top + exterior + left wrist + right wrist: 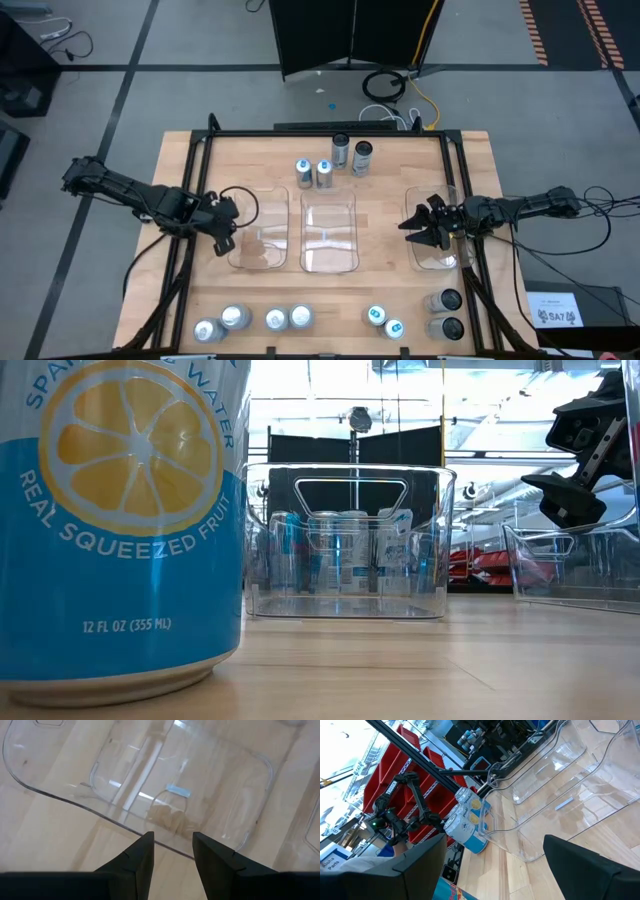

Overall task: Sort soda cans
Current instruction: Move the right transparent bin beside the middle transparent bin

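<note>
Nearest us along the table's front edge we count soda cans in pairs: two silver-topped (pixel 221 322), two more silver (pixel 288 318), two blue-marked (pixel 384 320) and two dark grey ones (pixel 446 312) at the right. In the low view one blue lemon-printed can (pixel 118 520) stands very close to the camera.

Mid-table, three clear rectangular plastic bins sit in a row: left bin (pixel 262 232), middle bin (pixel 329 233) and right bin (pixel 437 228). We see no can in any of them.

The left gripper (pixel 222 227) hangs over the left bin's outer rim, fingers (pixel 141 857) a narrow gap apart, pinching nothing. The right gripper (pixel 428 224) hovers over the right bin, fingers spread wide and empty.

Bare light wood table (pixel 390 215) lies between the middle and right bins.

Farther back stand two blue-topped cans (pixel 313 173) and two dark cans (pixel 351 154) near the rear edge. Beyond is grey floor with a yellow cable (pixel 424 52).
</note>
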Controlling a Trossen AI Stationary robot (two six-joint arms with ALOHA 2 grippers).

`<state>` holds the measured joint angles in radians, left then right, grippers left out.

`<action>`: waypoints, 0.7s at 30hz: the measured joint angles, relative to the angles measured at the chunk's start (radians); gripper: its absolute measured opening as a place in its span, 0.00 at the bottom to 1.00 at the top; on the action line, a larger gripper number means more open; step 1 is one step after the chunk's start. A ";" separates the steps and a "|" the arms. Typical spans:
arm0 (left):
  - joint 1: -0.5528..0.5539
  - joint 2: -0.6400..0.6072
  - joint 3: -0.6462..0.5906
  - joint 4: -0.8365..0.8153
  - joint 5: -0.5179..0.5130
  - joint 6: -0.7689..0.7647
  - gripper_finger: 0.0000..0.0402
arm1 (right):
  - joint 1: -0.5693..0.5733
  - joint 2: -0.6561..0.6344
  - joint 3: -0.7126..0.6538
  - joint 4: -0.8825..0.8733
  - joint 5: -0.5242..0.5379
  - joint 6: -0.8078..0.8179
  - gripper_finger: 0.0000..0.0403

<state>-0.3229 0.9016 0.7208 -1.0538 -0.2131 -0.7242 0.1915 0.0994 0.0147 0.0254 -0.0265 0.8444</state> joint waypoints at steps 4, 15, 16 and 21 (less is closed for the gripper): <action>0.000 0.000 0.000 0.000 0.000 0.000 0.36 | 0.000 0.000 0.000 0.000 0.000 0.000 0.81; 0.001 0.000 0.000 0.000 0.000 -0.001 0.36 | -0.001 0.000 0.000 0.000 0.000 -0.089 0.81; 0.001 0.000 0.000 0.000 0.000 -0.001 0.36 | -0.001 0.000 0.000 0.000 0.000 -0.089 0.81; 0.001 0.000 0.000 0.000 -0.001 -0.001 0.36 | -0.001 0.000 0.000 0.002 0.002 -0.093 0.81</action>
<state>-0.3222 0.9016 0.7208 -1.0540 -0.2138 -0.7254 0.1902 0.0994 0.0145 0.0271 -0.0250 0.7513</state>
